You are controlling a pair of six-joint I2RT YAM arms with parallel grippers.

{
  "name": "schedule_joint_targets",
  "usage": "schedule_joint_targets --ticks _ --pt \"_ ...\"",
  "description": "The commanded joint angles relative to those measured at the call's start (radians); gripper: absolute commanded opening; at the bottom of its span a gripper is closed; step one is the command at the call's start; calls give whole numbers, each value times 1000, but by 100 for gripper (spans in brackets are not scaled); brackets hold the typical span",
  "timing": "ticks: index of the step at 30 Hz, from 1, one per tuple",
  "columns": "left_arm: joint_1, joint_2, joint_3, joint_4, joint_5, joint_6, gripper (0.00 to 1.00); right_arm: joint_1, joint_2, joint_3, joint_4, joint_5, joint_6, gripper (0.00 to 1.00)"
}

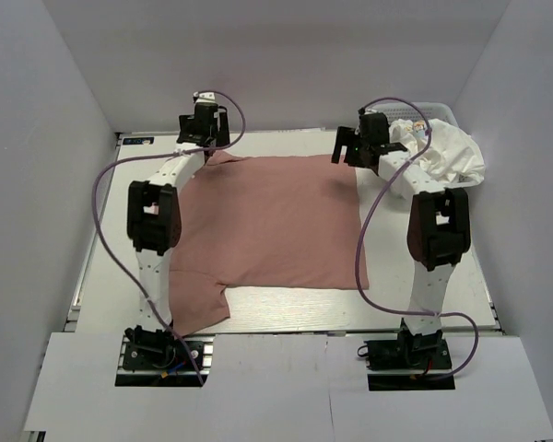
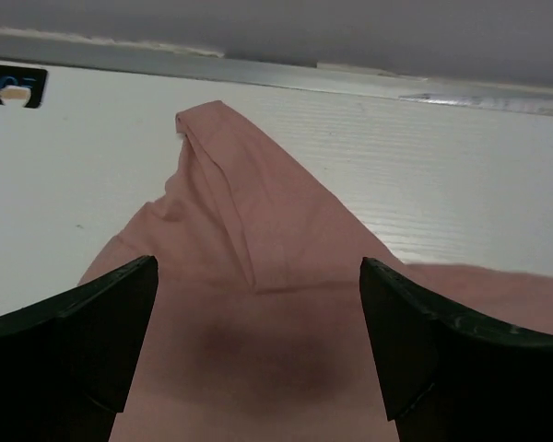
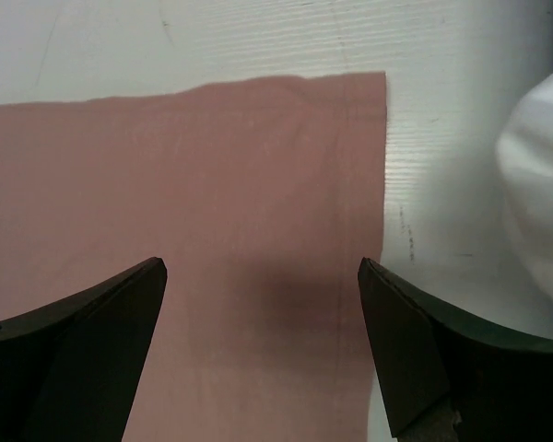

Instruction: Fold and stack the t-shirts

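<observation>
I am at the start of the first fold. The pink t-shirt (image 1: pixel 267 221) lies flat in the middle of the table (image 1: pixel 286 311), but its far sleeve is partly folded over. The white t-shirt (image 1: pixel 452 152) sits in a heap at 2 o'clock, partly in a basket (image 1: pixel 435 104), so I think it has to wait its turn. My left gripper (image 2: pixel 258 267) hangs over the far sleeve (image 2: pixel 226 184) at 11 o'clock. Its jaws are wide apart and hold nothing. My right gripper (image 3: pixel 263 267) hangs over the far bottom corner (image 3: pixel 373 87) of the pink t-shirt at 1 o'clock. Its jaws are wide apart too, with nothing in them. The fingers do not touch the cloth yet. Next, I think both grippers need to go down, pinch the far edge at the same time, and carry it toward 6 o'clock. They should move together so the cloth stays smooth. The sleeve is bunched up, so the left pinch may catch more than one layer.
</observation>
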Motion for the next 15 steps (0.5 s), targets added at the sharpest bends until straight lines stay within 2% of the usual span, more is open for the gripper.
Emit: schedule_joint_targets --ticks 1,6,9,12,15 --pt "-7 -205 -137 61 -18 -43 100 27 -103 -55 -16 6 7 90" --pt "2 -377 -379 -13 -108 -138 100 70 -180 -238 7 -1 46 90" --pt "11 -432 -510 -4 -108 -198 100 98 -205 -309 6 -1 46 90" --pt "54 -454 -559 10 -69 -266 100 118 -202 -341 4 6 50 90" --pt "82 -390 -553 10 8 -266 100 117 -169 -333 -13 9 61 90"
